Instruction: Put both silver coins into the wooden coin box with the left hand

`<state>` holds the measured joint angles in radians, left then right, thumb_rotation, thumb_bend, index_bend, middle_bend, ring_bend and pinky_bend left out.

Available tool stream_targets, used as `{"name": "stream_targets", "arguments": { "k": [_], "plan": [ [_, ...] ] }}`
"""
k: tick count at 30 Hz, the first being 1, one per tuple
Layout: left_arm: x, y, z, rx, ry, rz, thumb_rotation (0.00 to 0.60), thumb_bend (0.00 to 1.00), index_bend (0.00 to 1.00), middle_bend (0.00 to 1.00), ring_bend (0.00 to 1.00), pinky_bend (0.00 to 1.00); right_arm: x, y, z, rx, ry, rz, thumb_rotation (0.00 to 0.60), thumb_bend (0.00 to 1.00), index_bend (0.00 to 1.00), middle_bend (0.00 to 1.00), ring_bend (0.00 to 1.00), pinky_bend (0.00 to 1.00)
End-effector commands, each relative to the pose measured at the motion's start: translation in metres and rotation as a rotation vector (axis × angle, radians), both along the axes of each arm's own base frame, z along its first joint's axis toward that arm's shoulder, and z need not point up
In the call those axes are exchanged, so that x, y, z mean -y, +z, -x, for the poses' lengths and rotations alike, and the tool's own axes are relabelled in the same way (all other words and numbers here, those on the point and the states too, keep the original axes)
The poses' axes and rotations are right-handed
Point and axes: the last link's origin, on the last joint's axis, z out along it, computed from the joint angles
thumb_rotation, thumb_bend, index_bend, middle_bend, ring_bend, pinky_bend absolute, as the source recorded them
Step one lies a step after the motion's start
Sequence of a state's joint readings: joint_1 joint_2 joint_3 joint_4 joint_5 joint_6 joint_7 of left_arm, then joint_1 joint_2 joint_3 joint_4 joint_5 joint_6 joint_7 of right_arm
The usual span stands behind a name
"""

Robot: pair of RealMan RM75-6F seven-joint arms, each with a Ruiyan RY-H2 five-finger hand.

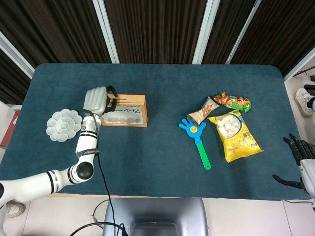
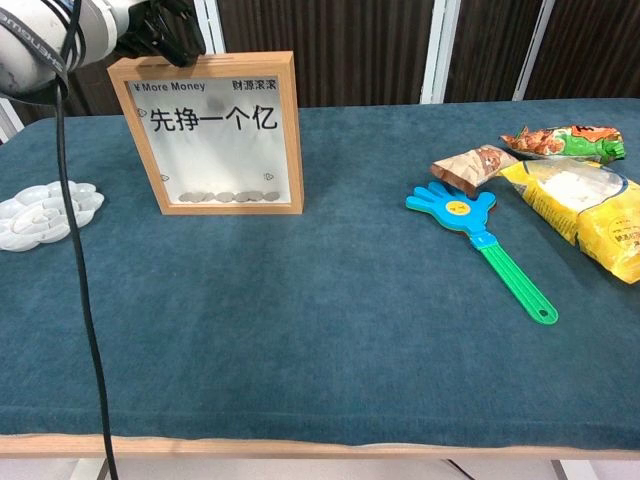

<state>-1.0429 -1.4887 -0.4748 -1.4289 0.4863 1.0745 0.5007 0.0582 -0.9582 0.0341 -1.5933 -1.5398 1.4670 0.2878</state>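
The wooden coin box (image 1: 124, 111) (image 2: 220, 133) stands upright at the table's left, with a row of several silver coins (image 2: 228, 197) lying inside behind its window. My left hand (image 1: 97, 100) (image 2: 160, 25) hovers over the box's top left corner. Its dark fingers are curled together just above the frame's upper edge. Whether a coin sits between them is hidden. I see no loose coin on the cloth. My right hand (image 1: 299, 164) hangs off the table's right front corner, fingers spread and holding nothing.
A white flower-shaped palette dish (image 1: 64, 125) (image 2: 40, 213) lies left of the box. A blue hand-shaped clapper (image 1: 198, 137), two small snack packets (image 1: 219, 104) and a yellow snack bag (image 1: 234, 134) lie on the right half. The left arm's black cable (image 2: 80, 260) hangs down in front.
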Motion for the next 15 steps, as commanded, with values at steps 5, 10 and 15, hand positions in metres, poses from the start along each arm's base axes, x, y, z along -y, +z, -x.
{"name": "stream_targets", "arguments": {
  "k": [5, 10, 15],
  "plan": [
    [0.011, 0.008, 0.000, -0.005, -0.051, -0.031, 0.600, 0.46, 0.39, 1.00, 1.00, 1.00, 0.000, -0.001, -0.001, -0.005, 0.002, -0.001, 0.600, 0.04, 0.00, 0.00, 0.00, 0.00],
    [0.061, 0.024, 0.022, -0.101, -0.210, -0.065, 0.600, 0.43, 0.21, 0.74, 0.70, 0.86, -0.003, -0.004, -0.002, -0.019, 0.012, -0.010, 0.600, 0.04, 0.00, 0.00, 0.00, 0.00],
    [0.157, 0.046, 0.107, -0.219, -0.207, -0.025, 0.600, 0.42, 0.11, 0.22, 0.14, 0.24, -0.004, -0.014, -0.005, -0.052, 0.015, -0.037, 0.600, 0.04, 0.00, 0.00, 0.00, 0.00]
  ]
}}
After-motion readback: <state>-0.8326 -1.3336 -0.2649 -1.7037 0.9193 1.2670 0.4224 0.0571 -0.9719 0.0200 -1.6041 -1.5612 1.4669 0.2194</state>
